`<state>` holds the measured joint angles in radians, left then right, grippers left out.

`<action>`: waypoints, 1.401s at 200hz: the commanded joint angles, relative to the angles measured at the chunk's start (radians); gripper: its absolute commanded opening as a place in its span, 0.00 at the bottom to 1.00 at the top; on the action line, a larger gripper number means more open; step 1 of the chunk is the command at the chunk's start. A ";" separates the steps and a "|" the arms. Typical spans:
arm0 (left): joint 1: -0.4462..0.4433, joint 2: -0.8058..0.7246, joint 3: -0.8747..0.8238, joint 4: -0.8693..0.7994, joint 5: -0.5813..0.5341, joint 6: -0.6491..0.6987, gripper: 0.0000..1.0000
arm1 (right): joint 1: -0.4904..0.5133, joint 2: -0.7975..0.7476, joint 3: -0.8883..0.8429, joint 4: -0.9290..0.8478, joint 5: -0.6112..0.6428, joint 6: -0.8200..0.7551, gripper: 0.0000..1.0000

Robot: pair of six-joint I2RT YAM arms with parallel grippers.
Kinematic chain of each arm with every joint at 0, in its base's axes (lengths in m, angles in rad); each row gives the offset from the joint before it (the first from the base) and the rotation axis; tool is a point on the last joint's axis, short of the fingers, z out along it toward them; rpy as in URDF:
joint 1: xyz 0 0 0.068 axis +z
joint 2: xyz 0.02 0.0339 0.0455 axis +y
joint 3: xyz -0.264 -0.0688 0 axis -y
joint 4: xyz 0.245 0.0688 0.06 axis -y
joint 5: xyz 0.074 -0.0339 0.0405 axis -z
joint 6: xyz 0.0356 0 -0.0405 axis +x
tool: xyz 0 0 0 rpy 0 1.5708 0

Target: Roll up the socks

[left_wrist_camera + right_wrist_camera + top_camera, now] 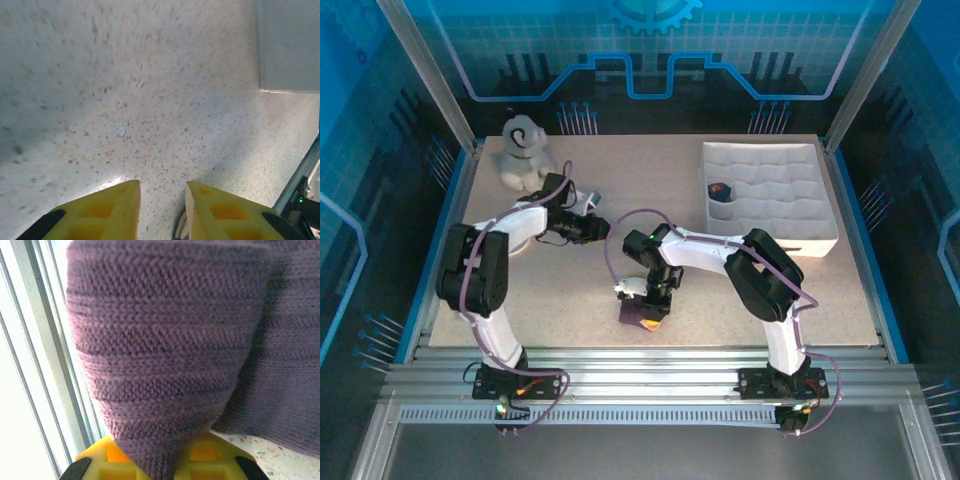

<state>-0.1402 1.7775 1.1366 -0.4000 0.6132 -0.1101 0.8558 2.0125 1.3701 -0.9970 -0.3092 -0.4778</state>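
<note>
- Ribbed purple knit sock (165, 350) was pinched in the closed right gripper (161, 462) (yellow fingers).
- The left gripper (162, 210) stood parted, holding nothing.
- Speckled beige tabletop (150, 100); blue-lit walls (650, 40).

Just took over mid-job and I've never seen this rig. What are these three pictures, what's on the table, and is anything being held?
Two white robot arms are bolted at the near edge of a speckled beige table. The overhead picture looks down on both; the other two come from cameras on their wrists. The left arm's yellow fingers stand apart over bare tabletop. The right arm's fingers pinch a dark purple knitted sock. Further back: a grey-white plush dog and a white compartment tray.
</note>
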 commanded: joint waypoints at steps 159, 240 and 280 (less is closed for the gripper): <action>-0.652 -0.889 -0.548 0.141 -0.592 0.772 0.32 | -0.074 0.133 0.002 0.046 0.177 -0.019 0.00; -0.973 -0.611 -0.641 0.364 -1.023 0.803 0.41 | -0.096 0.157 0.034 -0.005 0.125 -0.033 0.00; -0.951 -0.554 -0.701 0.492 -1.047 0.787 0.49 | -0.098 0.152 0.029 -0.006 0.116 -0.038 0.00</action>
<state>-1.1061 1.2079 0.4656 -0.0128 -0.3859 0.6872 0.7879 2.0808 1.4349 -1.0733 -0.3809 -0.5102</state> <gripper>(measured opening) 0.490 0.079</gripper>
